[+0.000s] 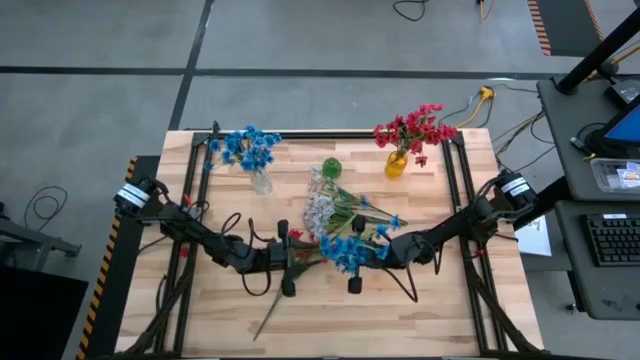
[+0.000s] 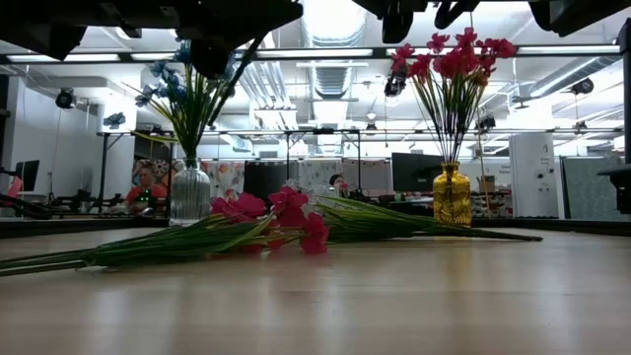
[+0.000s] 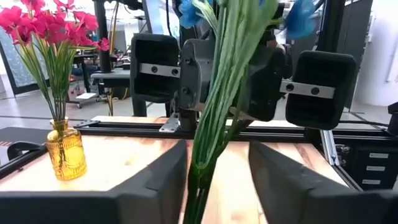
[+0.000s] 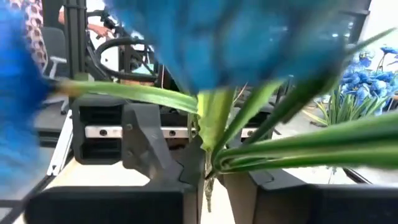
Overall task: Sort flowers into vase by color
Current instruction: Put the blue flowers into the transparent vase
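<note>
Both arms meet well above the middle of the table, their grippers facing each other with a blue flower spray [image 1: 350,250] between them. The right gripper [image 4: 205,180] has its fingers pinched tight on the green stems of that spray; from its wrist view the stems come out of a very narrow gap between the two dark fingers, the blue blossoms blurred just above them. The left gripper [image 3: 211,180] sits at the other side of the same bunch. Its fingers [image 3: 155,186] stand apart, with the stems running up through the gap, and I see no squeeze on them, so it looks let go.

Just beyond the two grippers, toward the far side of the table, lies a heap of loose flowers: a pale white spray [image 1: 320,208], more blue blossoms [image 1: 385,222], and long green stems. From table height, red blossoms [image 2: 286,212] lie in that heap too, stems flat on the wood.

Farther back, well clear of both grippers, a clear glass vase [image 2: 189,193] holds blue flowers [image 1: 245,147] at the left arm's side, and a yellow glass vase [image 2: 452,197] holds red flowers [image 1: 412,128] at the right arm's side. A small green round thing [image 1: 331,167] sits between the vases; what it is I can't make out.
</note>
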